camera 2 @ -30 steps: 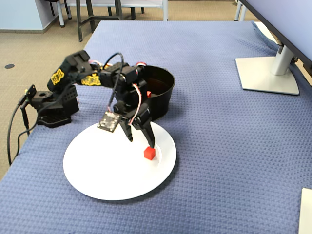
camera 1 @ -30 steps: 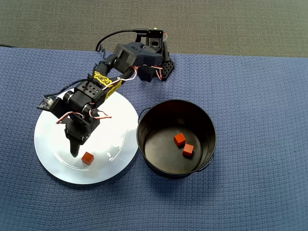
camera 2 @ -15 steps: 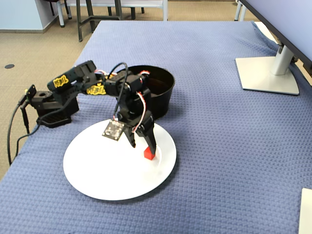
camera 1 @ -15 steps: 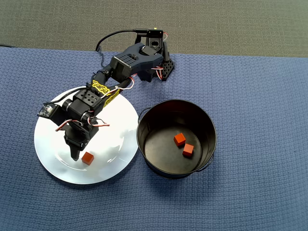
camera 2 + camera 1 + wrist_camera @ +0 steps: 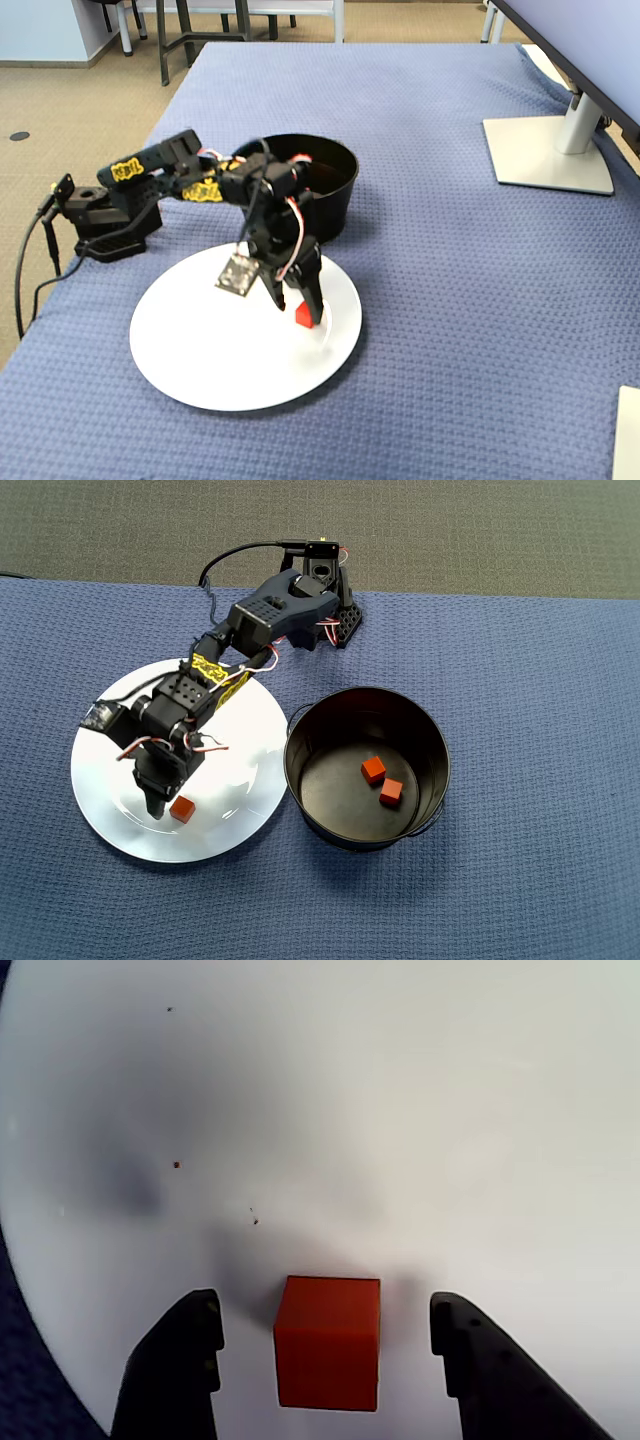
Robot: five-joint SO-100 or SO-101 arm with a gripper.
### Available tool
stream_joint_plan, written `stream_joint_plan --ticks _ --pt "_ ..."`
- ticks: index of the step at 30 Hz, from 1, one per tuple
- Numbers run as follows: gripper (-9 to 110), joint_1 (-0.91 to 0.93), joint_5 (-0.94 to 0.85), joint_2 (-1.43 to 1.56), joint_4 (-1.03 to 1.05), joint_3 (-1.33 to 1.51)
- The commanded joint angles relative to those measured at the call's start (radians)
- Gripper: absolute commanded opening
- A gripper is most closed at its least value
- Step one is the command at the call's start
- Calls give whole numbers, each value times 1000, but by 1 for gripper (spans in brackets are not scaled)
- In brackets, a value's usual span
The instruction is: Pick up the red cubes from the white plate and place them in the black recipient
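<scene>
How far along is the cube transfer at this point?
Two red cubes already lie inside the black pot. The third cube sits on the white plate, between the fingers of the open gripper, which do not touch it. Left to do: close on it, lift it, and drop it into the pot.

From my wrist view, the two-finger black gripper (image 5: pixel 320 1360) stands spread with clear gaps on both sides of the small red-orange cube (image 5: pixel 328 1341), and bare glossy round white plate (image 5: pixel 400 1110) lies beyond it with nothing in my way. In the overhead view, the tall wall of the round black metal pot (image 5: pixel 296 780) rises just beside the plate's right edge. Inside it, 2 more red cubes (image 5: pixel 373 770) leave most of the flat bottom free.
</scene>
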Motion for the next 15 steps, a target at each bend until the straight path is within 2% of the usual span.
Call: stream_joint_plan --ticks 1,15 --pt "19 -26 3 12 -25 -37" --pt "14 -55 15 8 -107 32"
